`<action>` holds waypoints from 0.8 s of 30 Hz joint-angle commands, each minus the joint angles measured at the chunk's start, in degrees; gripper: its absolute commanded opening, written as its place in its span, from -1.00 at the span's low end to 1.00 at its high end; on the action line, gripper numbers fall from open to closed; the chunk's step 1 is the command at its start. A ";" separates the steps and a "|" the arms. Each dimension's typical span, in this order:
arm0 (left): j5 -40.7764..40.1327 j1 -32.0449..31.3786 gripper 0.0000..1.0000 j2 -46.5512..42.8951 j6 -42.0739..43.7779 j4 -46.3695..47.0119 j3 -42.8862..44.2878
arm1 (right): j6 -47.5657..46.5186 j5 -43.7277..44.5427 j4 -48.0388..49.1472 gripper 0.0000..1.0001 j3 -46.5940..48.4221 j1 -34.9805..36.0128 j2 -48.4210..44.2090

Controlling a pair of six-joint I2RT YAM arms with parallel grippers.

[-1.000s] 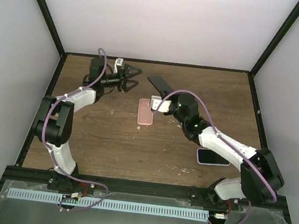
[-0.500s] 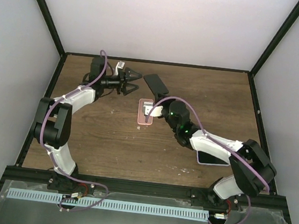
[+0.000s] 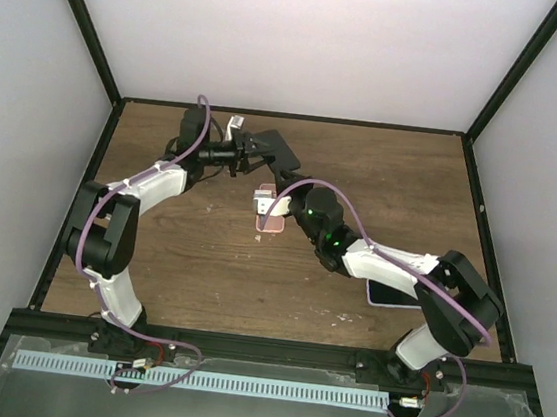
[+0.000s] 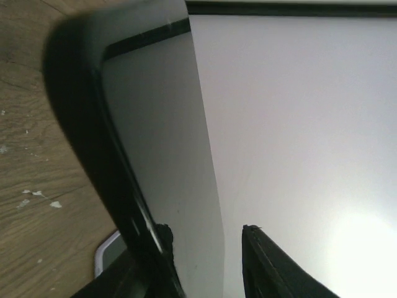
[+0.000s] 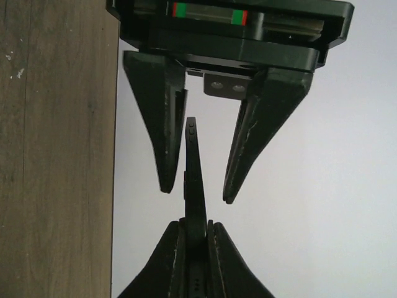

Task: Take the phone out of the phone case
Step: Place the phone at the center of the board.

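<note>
A thin black phone (image 3: 277,150), with its case as far as I can tell, hangs above the back of the table between both arms. In the right wrist view it stands edge-on (image 5: 193,161) with side buttons showing. My right gripper (image 5: 195,225) (image 3: 290,178) is shut on its near end. My left gripper (image 5: 196,194) (image 3: 258,146) straddles the far end, both fingers a small gap off the sides. The left wrist view shows the phone's glossy face (image 4: 161,124) running between the left gripper's (image 4: 206,230) fingers.
A pink phone-shaped slab (image 3: 272,220) lies flat on the wooden table (image 3: 182,258) under the right wrist. A second phone with a pale rim (image 3: 394,294) lies at the right, beside the right forearm. White walls and a black frame enclose the table.
The right arm carried the black phone back and left, up to the left gripper. The left gripper shifted right and its jaws narrowed around the phone's far end.
</note>
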 commanded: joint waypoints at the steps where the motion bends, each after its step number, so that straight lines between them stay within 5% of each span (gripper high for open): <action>1: -1.41 0.55 -0.38 1.76 -3.39 3.20 1.91 | -2.63 0.05 8.08 -0.99 2.56 0.48 0.67; 7: -3.41 1.29 -0.74 1.86 -3.00 3.16 2.15 | -4.44 -1.29 9.85 -0.92 0.77 0.55 -0.33; 11: -2.58 2.59 -0.97 2.18 -1.59 1.11 3.66 | -1.61 -1.20 6.02 -0.23 0.92 0.56 -1.56; 15: -1.56 4.35 -1.00 1.57 6.35 -5.25 6.62 | 5.39 -1.60 -6.93 0.54 1.54 0.25 -4.17; 20: 2.33 6.86 -1.00 1.13 17.32 -8.53 8.33 | 18.93 -10.41 -29.91 0.87 7.79 -3.14 -7.69; 24: 8.92 7.75 -1.00 1.30 26.18 -9.83 10.28 | 35.56 -26.61 -54.71 0.91 22.69 -8.42 -5.31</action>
